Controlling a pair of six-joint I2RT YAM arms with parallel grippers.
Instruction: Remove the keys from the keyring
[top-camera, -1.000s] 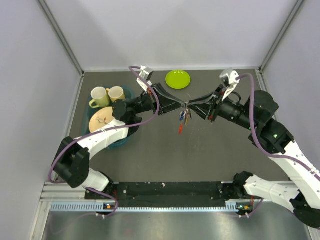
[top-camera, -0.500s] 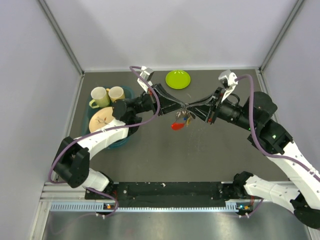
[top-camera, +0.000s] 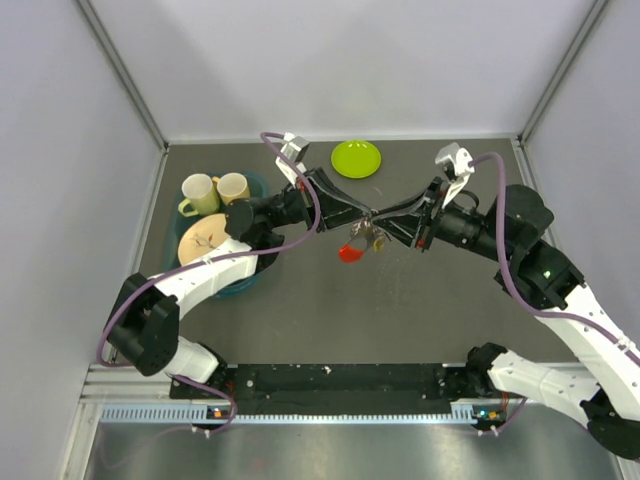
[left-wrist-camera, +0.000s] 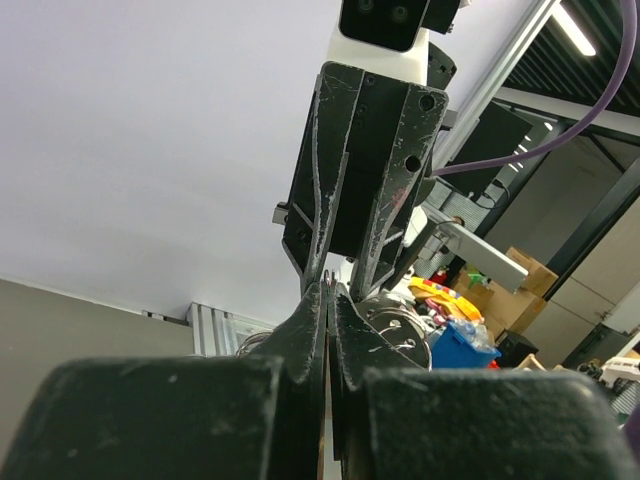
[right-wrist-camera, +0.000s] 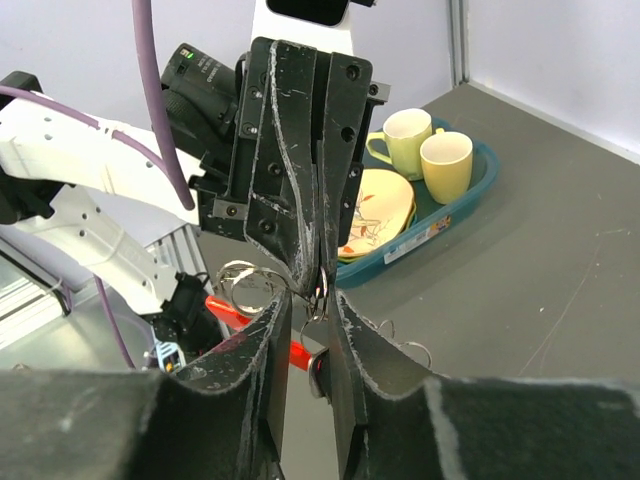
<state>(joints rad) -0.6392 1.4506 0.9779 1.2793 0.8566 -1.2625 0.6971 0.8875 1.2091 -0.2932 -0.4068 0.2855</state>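
Left gripper, pressed together, holds the keyring aloft so the keys dangle. Right gripper, narrowly parted, opposes; grip unclear

The red key has swung out to the left below the keys, now bunched slightly higher.

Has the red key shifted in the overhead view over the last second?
Yes. The red key has swung left: it hung just right of the centre line of the green dish, and now sits just left of it.
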